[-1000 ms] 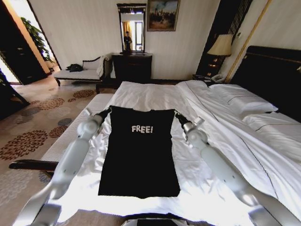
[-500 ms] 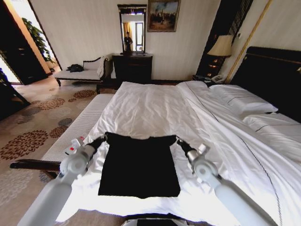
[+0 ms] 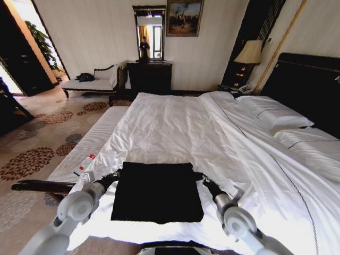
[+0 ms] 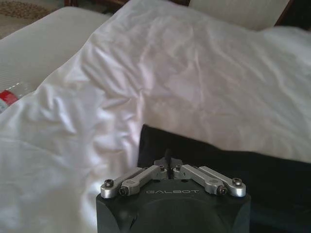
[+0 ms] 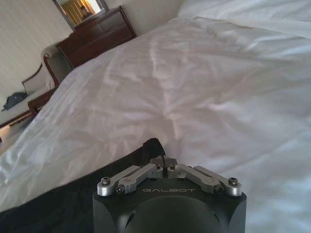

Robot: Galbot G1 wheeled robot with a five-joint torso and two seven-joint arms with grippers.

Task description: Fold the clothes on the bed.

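The clothes (image 3: 157, 191), a black T-shirt, lie doubled over as a dark rectangle near the front edge of the bed (image 3: 175, 122); no lettering shows. My left gripper (image 3: 116, 175) is shut on the far left corner of the fold, and my right gripper (image 3: 201, 178) is shut on the far right corner. In the left wrist view the left gripper (image 4: 168, 162) pinches the black fabric (image 4: 233, 165) just above the white sheet. In the right wrist view the right gripper (image 5: 164, 162) holds a small bunch of the shirt (image 5: 58, 204).
A red-and-white remote-like object (image 3: 84, 164) lies on the padded bench (image 3: 90, 143) left of the bed. Pillows (image 3: 273, 114) and a dark headboard (image 3: 313, 85) are on the right. A dresser (image 3: 150, 74) and a chaise (image 3: 90, 82) stand at the far wall.
Both grippers have drawn the shirt's far edge toward me over the lower half, halving its length and hiding the "FREE!" lettering.
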